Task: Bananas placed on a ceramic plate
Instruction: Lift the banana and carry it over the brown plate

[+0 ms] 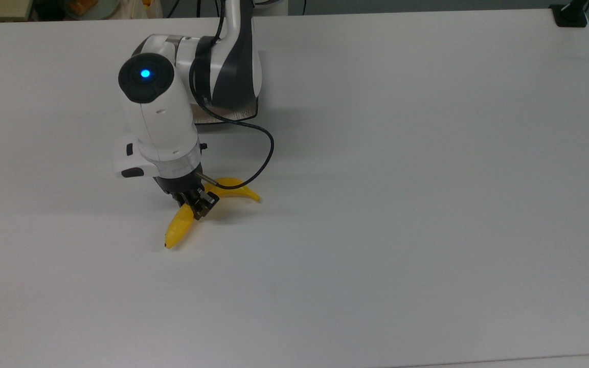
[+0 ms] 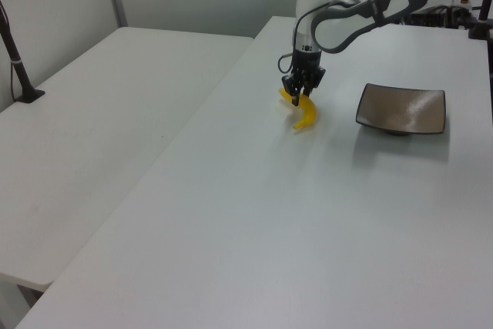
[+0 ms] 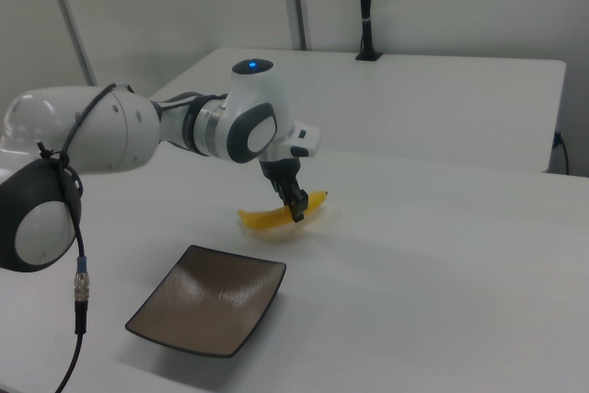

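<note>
Gripper: the gripper [image 1: 198,204] is seen pointing downward with its fingers clenched on the bananas [image 1: 181,225] near mid-length; in the right view the gripper [image 3: 296,209] is shown gripping from above.

Bananas: a single yellow curved fruit is held; in the left view the bananas [image 2: 303,115] appear raised a little off the table [image 2: 254,221], with a shadow beneath, though a light touch at one tip cannot be ruled out; in the right view the bananas [image 3: 276,216] are seen roughly level, one end toward the right view's left.

Ceramic plate: the ceramic plate [image 3: 210,312] is seen bare, near the fruit but apart from it, toward the right view's lower left; in the left view the ceramic plate [image 2: 402,108] lies to the left view's right of the gripper.

Stage: the lift is judged to be just begun; carriage to the dish is not yet done.

Risk, rotation: the smooth skin is pinched over a narrow span, so the fruit may be swung about the fingers if the grip lies off its balance point.

Risk, slip: a drop onto the table may be caused by a brisk sideways move.

Risk, rim: if too little height is gained, a drooping tip may be caught on the upturned edge and the dish pushed.

Risk, release: since the fruit is long, one end may be left overhanging the rim if it is let go off-centre.
</note>
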Controlling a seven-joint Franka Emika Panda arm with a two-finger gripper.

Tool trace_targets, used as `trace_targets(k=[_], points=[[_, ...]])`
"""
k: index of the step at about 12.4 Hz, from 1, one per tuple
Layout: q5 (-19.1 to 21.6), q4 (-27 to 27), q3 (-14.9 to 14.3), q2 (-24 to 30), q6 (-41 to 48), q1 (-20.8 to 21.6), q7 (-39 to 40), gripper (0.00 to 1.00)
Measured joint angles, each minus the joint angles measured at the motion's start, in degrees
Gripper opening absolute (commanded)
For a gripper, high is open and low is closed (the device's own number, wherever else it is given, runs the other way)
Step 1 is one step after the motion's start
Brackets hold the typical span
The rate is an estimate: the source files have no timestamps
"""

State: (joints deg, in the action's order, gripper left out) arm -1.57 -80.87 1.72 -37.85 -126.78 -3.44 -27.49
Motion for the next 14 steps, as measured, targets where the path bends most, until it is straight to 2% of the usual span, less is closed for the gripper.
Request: trace_targets(k=[2, 5, 8, 11, 14], points=[[0.0, -0.3, 0.0, 1.8, 0.0, 0.0, 0.0, 0.00], [0.0, -3.4, 0.0, 9.3, 1.6, 0.0, 0.1, 0.00], [0.0, -5.6, 0.0, 17.4, 12.9, 0.0, 1.1, 0.00], [0.0, -7.8, 0.0, 24.1, 26.2, 0.0, 6.4, 0.00], [0.0, -15.4, 0.0, 31.7, 30.2, 0.0, 9.5, 0.00]])
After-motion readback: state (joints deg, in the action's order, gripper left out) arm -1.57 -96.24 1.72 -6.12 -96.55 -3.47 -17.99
